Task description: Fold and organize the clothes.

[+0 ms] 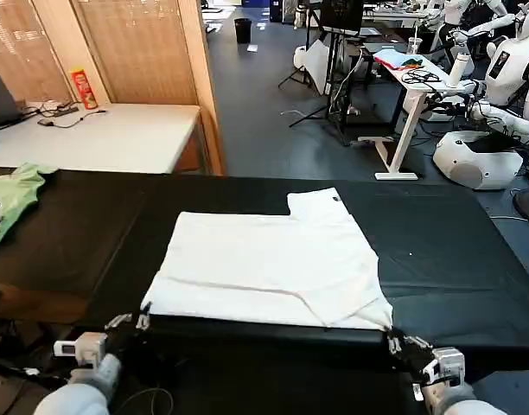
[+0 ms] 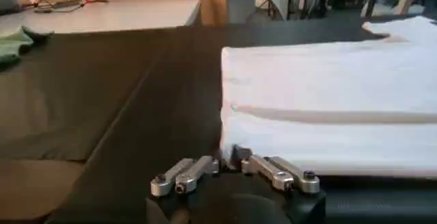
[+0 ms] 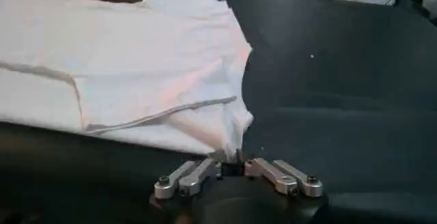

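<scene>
Because the black table (image 1: 455,259) is wide and dark, the white T-shirt (image 1: 269,264) lies partly folded at its middle, hem along the near edge; the left gripper (image 1: 142,322) is at the shirt's near left corner, the right gripper (image 1: 391,339) at its near right corner, jaws open; uneven lifting could slip a corner free and skew the fold.

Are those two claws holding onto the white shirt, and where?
No. The left claw is open by the white T-shirt at its near left corner, and the right claw is open by its near right corner, both at the table's front edge.
</scene>
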Controlling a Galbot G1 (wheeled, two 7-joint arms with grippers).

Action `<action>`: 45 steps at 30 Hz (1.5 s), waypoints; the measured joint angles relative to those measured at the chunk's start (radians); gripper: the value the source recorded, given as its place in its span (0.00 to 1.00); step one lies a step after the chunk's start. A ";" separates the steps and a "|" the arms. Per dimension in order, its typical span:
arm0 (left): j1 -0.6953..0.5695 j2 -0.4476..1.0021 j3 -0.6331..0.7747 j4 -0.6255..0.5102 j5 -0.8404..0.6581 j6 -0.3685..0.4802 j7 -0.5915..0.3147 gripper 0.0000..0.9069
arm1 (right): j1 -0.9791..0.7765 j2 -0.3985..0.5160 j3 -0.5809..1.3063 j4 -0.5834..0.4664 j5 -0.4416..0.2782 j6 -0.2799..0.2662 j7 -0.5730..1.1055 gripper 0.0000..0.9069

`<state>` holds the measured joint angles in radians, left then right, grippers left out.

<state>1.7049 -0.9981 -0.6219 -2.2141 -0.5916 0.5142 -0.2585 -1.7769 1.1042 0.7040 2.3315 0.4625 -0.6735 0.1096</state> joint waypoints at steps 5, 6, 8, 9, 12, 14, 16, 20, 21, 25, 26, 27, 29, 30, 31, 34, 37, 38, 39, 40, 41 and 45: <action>0.011 -0.015 -0.068 -0.064 -0.086 0.104 -0.037 0.97 | 0.069 -0.028 0.044 0.010 0.037 0.102 0.008 0.97; -0.006 -0.019 -0.079 -0.073 -0.110 0.134 -0.056 0.97 | 0.102 -0.038 0.045 -0.006 0.039 0.116 0.010 0.97; -0.053 -0.021 -0.087 -0.075 -0.148 0.143 -0.062 0.97 | 0.193 -0.062 0.034 -0.058 0.056 0.138 0.015 0.97; -0.089 -0.021 -0.088 -0.067 -0.166 0.137 -0.062 0.97 | 0.253 -0.078 0.022 -0.093 0.069 0.153 0.015 0.97; -0.214 -0.029 -0.073 -0.016 -0.189 0.116 -0.061 0.97 | 0.414 -0.109 -0.025 -0.195 0.083 0.173 0.020 0.97; -0.307 -0.032 -0.052 0.032 -0.172 0.112 -0.041 0.97 | 0.519 -0.122 -0.070 -0.267 0.087 0.181 0.028 0.97; -0.403 -0.032 -0.020 0.092 -0.172 0.117 -0.036 0.97 | 0.623 -0.129 -0.121 -0.344 0.091 0.182 0.038 0.97; -0.574 -0.031 0.069 0.225 -0.174 0.127 -0.026 0.97 | 0.811 -0.122 -0.247 -0.508 0.118 0.178 0.084 0.97; -0.613 -0.033 0.094 0.257 -0.175 0.128 -0.025 0.97 | 0.852 -0.117 -0.279 -0.549 0.130 0.169 0.097 0.97; -0.784 -0.049 0.197 0.409 -0.177 0.148 -0.026 0.97 | 1.007 -0.089 -0.386 -0.715 0.158 0.151 0.111 0.97; -0.822 -0.055 0.218 0.447 -0.176 0.152 -0.022 0.97 | 1.044 -0.081 -0.408 -0.759 0.160 0.149 0.101 0.97; -0.856 -0.060 0.238 0.481 -0.176 0.154 -0.015 0.97 | 1.084 -0.070 -0.433 -0.809 0.160 0.148 0.083 0.97; -0.924 -0.071 0.277 0.558 -0.174 0.156 -0.003 0.97 | 1.149 -0.049 -0.472 -0.896 0.152 0.148 0.052 0.97; -0.952 -0.076 0.293 0.595 -0.174 0.158 0.004 0.97 | 1.185 -0.036 -0.494 -0.945 0.142 0.148 0.028 0.97; -0.981 -0.082 0.309 0.634 -0.173 0.162 0.011 0.97 | 1.214 -0.023 -0.512 -0.985 0.133 0.149 0.010 0.97; -1.053 -0.100 0.346 0.736 -0.169 0.177 0.036 0.97 | 1.289 0.011 -0.557 -1.099 0.096 0.148 -0.047 0.97; -1.102 -0.106 0.369 0.817 -0.162 0.191 0.071 0.97 | 1.348 0.042 -0.589 -1.204 0.057 0.150 -0.094 0.97; -1.116 -0.108 0.376 0.842 -0.155 0.194 0.086 0.97 | 1.364 0.053 -0.596 -1.236 0.039 0.152 -0.103 0.97; -1.125 -0.110 0.381 0.860 -0.149 0.195 0.096 0.97 | 1.378 0.065 -0.601 -1.267 0.023 0.152 -0.110 0.97; -1.134 -0.113 0.385 0.878 -0.140 0.195 0.105 0.97 | 1.389 0.075 -0.606 -1.292 0.011 0.152 -0.117 0.97; -1.144 -0.118 0.388 0.897 -0.125 0.194 0.114 0.97 | 1.399 0.086 -0.612 -1.318 0.002 0.152 -0.122 0.97; -1.163 -0.128 0.390 0.951 -0.108 0.185 0.129 0.97 | 1.423 0.122 -0.619 -1.384 -0.022 0.154 -0.128 0.97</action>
<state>0.5415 -1.1258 -0.2322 -1.2632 -0.6991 0.6992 -0.1294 -0.3542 1.2267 0.0845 0.9476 0.4405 -0.5193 -0.0183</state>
